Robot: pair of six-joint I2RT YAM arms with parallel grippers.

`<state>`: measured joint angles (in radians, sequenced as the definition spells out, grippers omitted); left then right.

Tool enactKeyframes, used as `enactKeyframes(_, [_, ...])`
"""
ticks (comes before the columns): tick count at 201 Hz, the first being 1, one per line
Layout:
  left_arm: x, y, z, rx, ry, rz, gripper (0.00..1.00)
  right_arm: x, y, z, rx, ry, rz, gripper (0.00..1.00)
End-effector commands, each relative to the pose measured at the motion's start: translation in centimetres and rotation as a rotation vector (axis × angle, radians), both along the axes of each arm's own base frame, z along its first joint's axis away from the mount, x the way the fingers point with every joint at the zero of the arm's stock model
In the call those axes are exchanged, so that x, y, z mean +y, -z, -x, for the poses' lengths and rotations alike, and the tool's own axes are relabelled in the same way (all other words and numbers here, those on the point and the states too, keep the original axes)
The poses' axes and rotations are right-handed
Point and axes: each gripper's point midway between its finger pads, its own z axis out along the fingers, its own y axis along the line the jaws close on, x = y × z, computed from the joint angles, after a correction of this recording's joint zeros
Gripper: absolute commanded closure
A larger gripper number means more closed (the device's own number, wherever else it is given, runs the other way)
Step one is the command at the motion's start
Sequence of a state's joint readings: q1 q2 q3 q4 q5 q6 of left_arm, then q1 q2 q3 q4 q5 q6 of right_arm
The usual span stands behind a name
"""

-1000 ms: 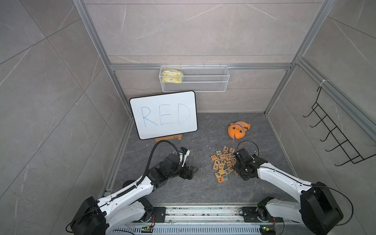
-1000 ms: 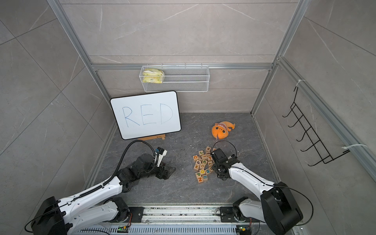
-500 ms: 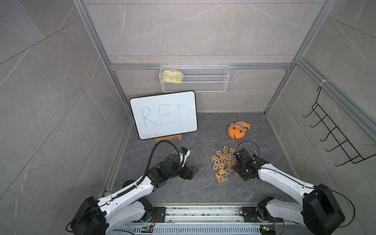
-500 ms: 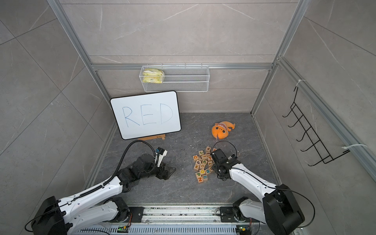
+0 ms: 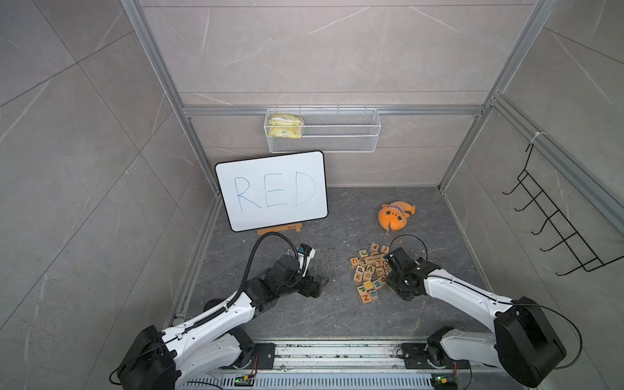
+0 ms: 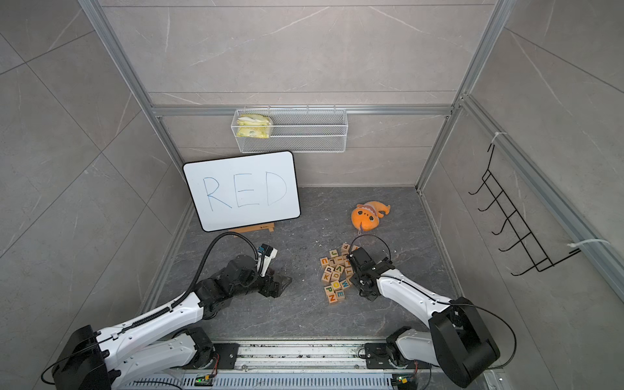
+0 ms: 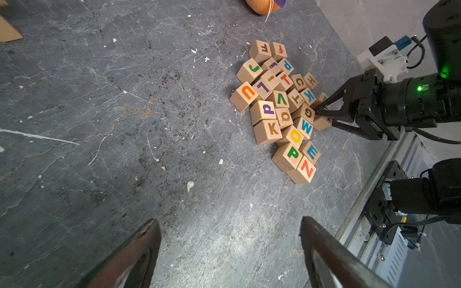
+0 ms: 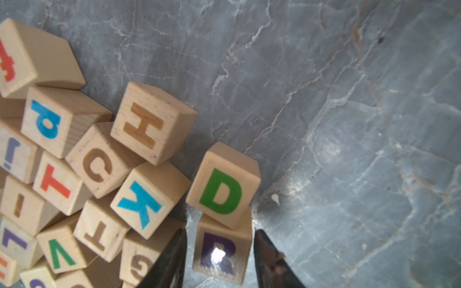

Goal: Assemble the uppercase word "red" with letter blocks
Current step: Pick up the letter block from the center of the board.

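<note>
R block [image 8: 219, 256] between the right jaws, grip not yet certain | D block [image 8: 222, 189] leans on its far edge, just past the jaw tips | risk: lifting topples D, or one jaw drags the neighbouring G block [image 8: 139, 266] | left jaws spread, empty, above bare bench [image 7: 124, 124] | wall basket [image 5: 337, 143]: yellow packet [image 5: 283, 125]

Whiteboard [image 5: 271, 190] reading RED against back wall; orange plush [image 5: 393, 216] on floor; yellow packet [image 5: 285, 126] in wire basket [image 5: 341, 143]
</note>
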<state>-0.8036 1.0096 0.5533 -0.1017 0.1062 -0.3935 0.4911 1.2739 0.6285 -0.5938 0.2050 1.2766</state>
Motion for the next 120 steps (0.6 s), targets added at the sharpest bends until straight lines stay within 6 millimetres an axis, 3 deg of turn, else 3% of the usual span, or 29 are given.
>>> enactKeyframes(1, [-0.48,-2.00,-0.50,-0.048,0.003,0.026,0.09,-0.32,-0.09,0.08,0.001,0.007,0.028,0.55])
enactKeyframes(120, [-0.35,-2.17,-0.54,-0.075,0.020,0.001,0.10,-0.14,-0.79,0.40,-0.018,-0.034,0.020,0.69])
